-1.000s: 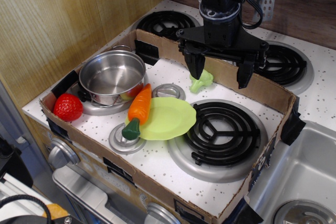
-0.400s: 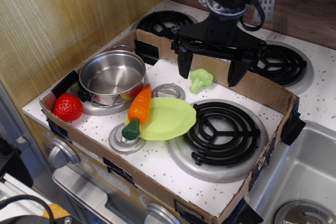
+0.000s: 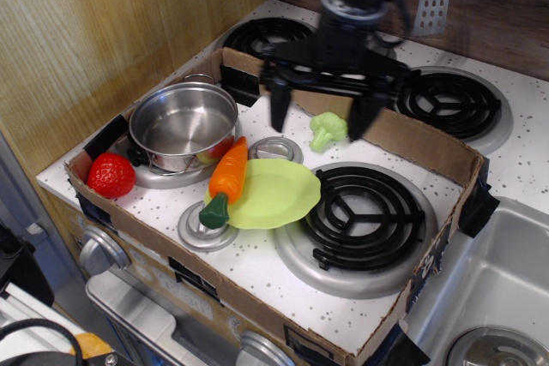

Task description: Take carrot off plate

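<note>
The orange carrot (image 3: 228, 176) with a dark green stem end lies on the left edge of the lime-green plate (image 3: 279, 195), its stem end hanging over a stove knob. My gripper (image 3: 319, 120) is open, its two black fingers spread wide, hovering above the back of the stove top. It is behind and to the right of the carrot, apart from it, with the light-green broccoli (image 3: 328, 129) between its fingers below.
A steel pot (image 3: 182, 126) stands left of the carrot on a burner. A red strawberry (image 3: 111, 175) lies at the left corner. A large black coil burner (image 3: 360, 207) is right of the plate. Cardboard walls (image 3: 429, 153) ring the stove top.
My gripper has moved left, toward the carrot side, staying open. The carrot, plate and broccoli have not moved.
</note>
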You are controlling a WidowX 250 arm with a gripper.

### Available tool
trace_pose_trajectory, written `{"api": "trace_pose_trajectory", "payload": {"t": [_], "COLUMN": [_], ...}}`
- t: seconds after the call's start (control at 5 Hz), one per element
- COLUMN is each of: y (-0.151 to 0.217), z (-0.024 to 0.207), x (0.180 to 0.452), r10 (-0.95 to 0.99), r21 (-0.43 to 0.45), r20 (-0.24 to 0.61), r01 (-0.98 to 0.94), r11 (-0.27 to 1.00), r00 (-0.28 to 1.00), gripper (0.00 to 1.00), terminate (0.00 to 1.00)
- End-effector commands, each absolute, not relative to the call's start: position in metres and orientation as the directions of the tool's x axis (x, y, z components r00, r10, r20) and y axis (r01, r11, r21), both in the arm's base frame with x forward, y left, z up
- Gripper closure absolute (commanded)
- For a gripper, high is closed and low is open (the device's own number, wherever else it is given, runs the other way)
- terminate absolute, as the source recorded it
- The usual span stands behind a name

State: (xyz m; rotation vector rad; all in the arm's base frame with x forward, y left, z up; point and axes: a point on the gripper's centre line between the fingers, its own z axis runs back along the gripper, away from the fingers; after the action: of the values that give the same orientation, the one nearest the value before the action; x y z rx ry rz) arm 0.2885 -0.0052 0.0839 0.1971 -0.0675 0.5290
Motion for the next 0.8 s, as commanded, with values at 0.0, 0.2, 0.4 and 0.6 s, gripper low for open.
{"api": "trace_pose_trajectory", "payload": {"t": [0.0,0.2,0.4,0.6], "y": [0.015,0.024,0.032,0.040], "z": [0.084,0.079,0.076,0.076], "x": [0.281,0.272,0.265,0.266], "r10": [0.478,0.480,0.490,0.497], "r21": [0.177,0.176,0.176,0.170], "r20": [0.109,0.106,0.092,0.090], "r01": [-0.490,-0.492,-0.498,-0.505], "r11": [0.854,0.853,0.849,0.846], "r00": [0.872,0.871,0.867,0.863], "gripper": [0.00,0.00,0.00,0.00], "terminate": [0.00,0.00,0.00,0.00]}}
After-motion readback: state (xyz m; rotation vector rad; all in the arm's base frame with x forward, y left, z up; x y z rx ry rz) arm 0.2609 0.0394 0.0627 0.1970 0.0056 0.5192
